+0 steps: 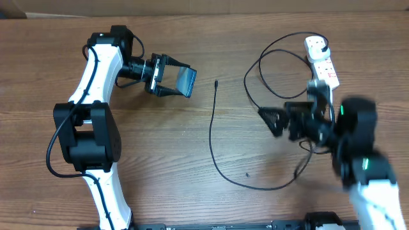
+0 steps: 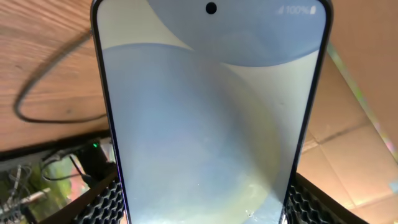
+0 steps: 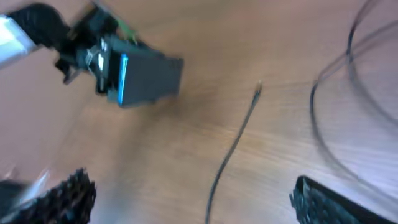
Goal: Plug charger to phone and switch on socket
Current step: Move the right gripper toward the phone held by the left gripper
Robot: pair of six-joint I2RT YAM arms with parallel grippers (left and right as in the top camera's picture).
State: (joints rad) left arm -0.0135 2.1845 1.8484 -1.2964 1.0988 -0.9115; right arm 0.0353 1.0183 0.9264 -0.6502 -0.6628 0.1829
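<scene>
My left gripper [image 1: 174, 81] is shut on the phone [image 1: 186, 80] and holds it above the table at the upper left; the phone's light blue screen [image 2: 208, 118] fills the left wrist view between the padded fingers. The charger's thin black cable [image 1: 214, 137] lies across the middle of the table, its connector tip [image 1: 216, 82] to the right of the phone; the tip also shows in the right wrist view [image 3: 259, 86]. The socket [image 1: 321, 59] lies at the upper right with the white plug in it. My right gripper [image 1: 273, 120] is open, empty, and blurred, right of the cable.
The cable loops [image 1: 275, 70] in front of the socket at the upper right and under my right arm. Brown cardboard lies along the table's far edge [image 1: 204, 7]. In the right wrist view the held phone [image 3: 146, 78] appears far left.
</scene>
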